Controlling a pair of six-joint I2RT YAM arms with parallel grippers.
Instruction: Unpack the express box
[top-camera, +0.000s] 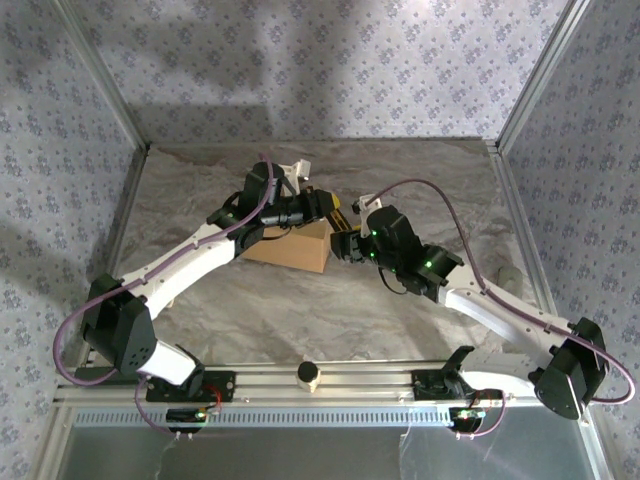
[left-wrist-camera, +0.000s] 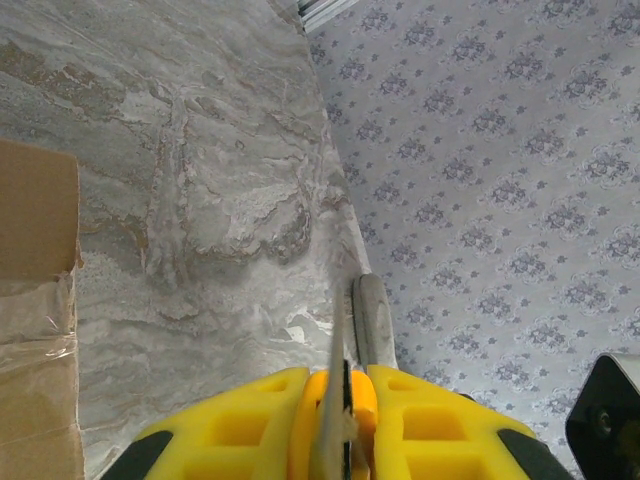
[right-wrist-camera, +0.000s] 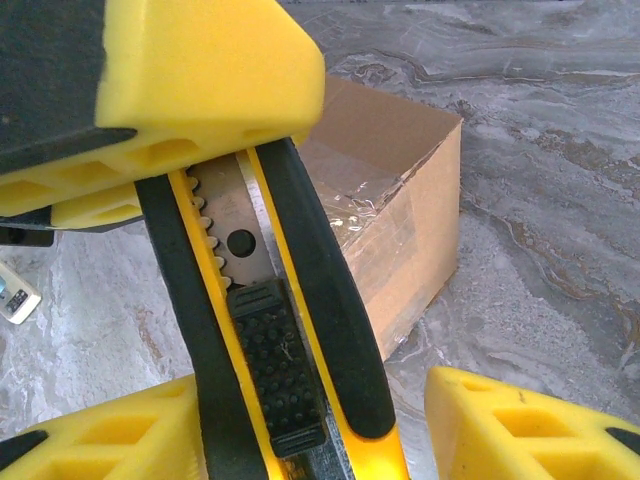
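The express box (top-camera: 290, 248) is a tan cardboard carton with glossy clear tape, lying mid-table; it also appears in the right wrist view (right-wrist-camera: 400, 200) and at the left edge of the left wrist view (left-wrist-camera: 35, 250). My left gripper (top-camera: 325, 207) (left-wrist-camera: 345, 400) is shut on a yellow-and-black utility knife (right-wrist-camera: 270, 330) (left-wrist-camera: 338, 330), held over the box's right end. My right gripper (top-camera: 347, 243) (right-wrist-camera: 310, 440) stands open around the knife's handle. The handle rests against one of its fingers (right-wrist-camera: 100, 435), with a gap to the other.
A grey oblong object (top-camera: 508, 275) (left-wrist-camera: 372, 320) lies by the table's right edge. A small white item (right-wrist-camera: 12, 292) rests on the marbled cloth beside the box. A round knob (top-camera: 308, 374) sits on the front rail. Patterned walls enclose three sides.
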